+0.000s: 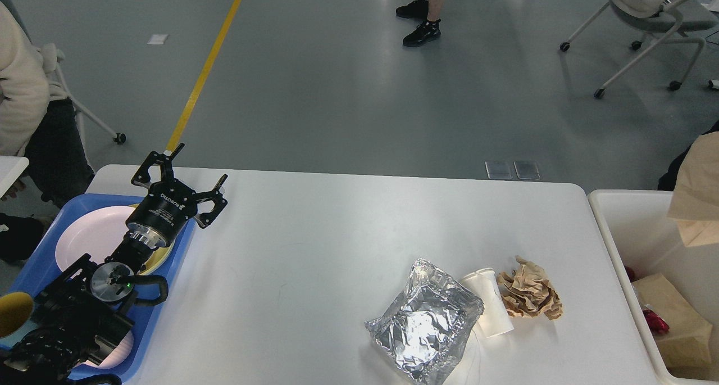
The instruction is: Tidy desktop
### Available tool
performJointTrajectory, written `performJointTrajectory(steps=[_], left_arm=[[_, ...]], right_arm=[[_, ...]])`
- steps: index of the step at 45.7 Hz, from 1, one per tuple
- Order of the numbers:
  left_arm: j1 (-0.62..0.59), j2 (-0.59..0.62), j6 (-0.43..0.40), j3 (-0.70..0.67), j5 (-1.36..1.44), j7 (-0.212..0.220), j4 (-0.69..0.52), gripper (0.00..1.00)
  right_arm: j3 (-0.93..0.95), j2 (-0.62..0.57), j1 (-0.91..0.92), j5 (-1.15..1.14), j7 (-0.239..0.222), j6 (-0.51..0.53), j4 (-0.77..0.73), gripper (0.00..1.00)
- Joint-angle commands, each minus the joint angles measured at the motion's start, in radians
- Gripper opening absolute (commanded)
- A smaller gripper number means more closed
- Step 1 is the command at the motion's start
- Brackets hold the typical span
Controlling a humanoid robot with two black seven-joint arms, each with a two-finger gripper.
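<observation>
Directly beneath the left gripper [199, 166] and behind it lies a blue plastic tray [39, 267] holding a round pale pink plate [90, 233] and a yellow plate [163, 256]. Well off to the gripper's right sit a crumpled silver foil bag [424, 320], a tipped white paper cup [488, 306] and a wad of brown paper [531, 295], all just beside one another. Farther right stands a white plastic bin [604, 227].
</observation>
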Motion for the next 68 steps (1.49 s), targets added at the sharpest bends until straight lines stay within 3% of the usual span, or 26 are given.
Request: performJointTrajectory(steps=[1, 6, 10, 29, 36, 38, 44, 49, 59, 68], left_arm=[[0.0, 0.0, 0.0, 0.0, 0.0, 0.001, 0.0, 0.97], [0.0, 0.0, 0.0, 0.0, 0.0, 0.0, 0.0, 0.97], [0.0, -0.002, 0.0, 0.0, 0.0, 0.0, 0.0, 0.97], [0.0, 0.0, 0.0, 0.0, 0.0, 0.0, 0.0, 0.97], [0.0, 0.0, 0.0, 0.0, 0.0, 0.0, 0.0, 0.97], [0.0, 0.0, 0.0, 0.0, 0.0, 0.0, 0.0, 0.97], [0.0, 0.0, 0.0, 0.0, 0.0, 0.0, 0.0, 0.97], [0.0, 0.0, 0.0, 0.0, 0.0, 0.001, 0.0, 0.97], [0.0, 0.0, 0.0, 0.0, 0.0, 0.0, 0.0, 0.97], [0.0, 0.0, 0.0, 0.0, 0.0, 0.0, 0.0, 0.97]], right_arm=[[0.007, -0.039, -0.093, 0.001, 0.002, -0.168, 0.001, 0.0], [0.05, -0.045, -0.199, 0.011, 0.002, -0.335, 0.001, 0.0], [0.098, -0.06, -0.285, 0.016, 0.002, -0.401, 0.001, 0.0], [0.36, -0.071, -0.589, 0.021, 0.002, -0.453, -0.012, 0.0], [0.383, -0.071, -0.639, 0.024, 0.005, -0.538, -0.027, 0.0], [0.388, -0.07, -0.661, 0.024, 0.008, -0.576, -0.027, 0.21], [0.389, -0.07, -0.681, 0.024, 0.009, -0.608, -0.027, 0.48], [0.391, -0.07, -0.682, 0.024, 0.009, -0.608, -0.019, 0.79], [0.392, -0.076, -0.67, 0.024, 0.012, -0.593, 0.023, 0.96], [0.363, -0.156, -0.545, 0.005, 0.014, -0.589, 0.031, 1.0]])
